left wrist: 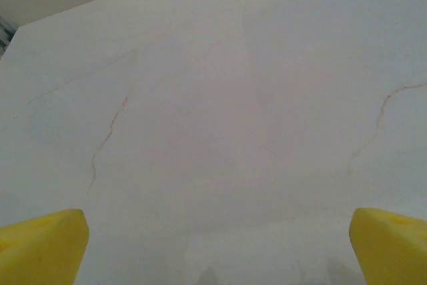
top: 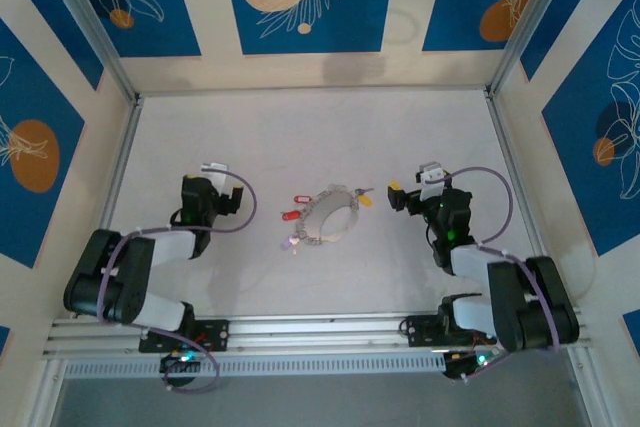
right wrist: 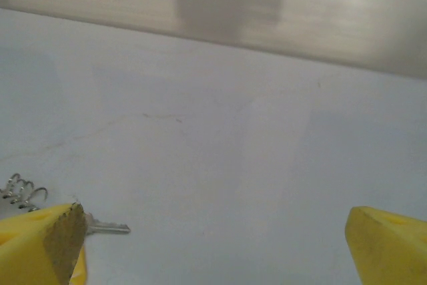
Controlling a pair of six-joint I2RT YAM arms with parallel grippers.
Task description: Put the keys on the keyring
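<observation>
saw left jaws spread wide over the desk, holding nothing. found right jaws wide open too, empty, just beside a yellow key by the ring.

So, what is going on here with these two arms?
The left claw and right claw are open, holding nothing. The keyring lies in the middle of the table, with a red key at its left and a yellow key at its right. The right claw sits just right of the yellow key; the left claw is apart, over bare table.
</observation>
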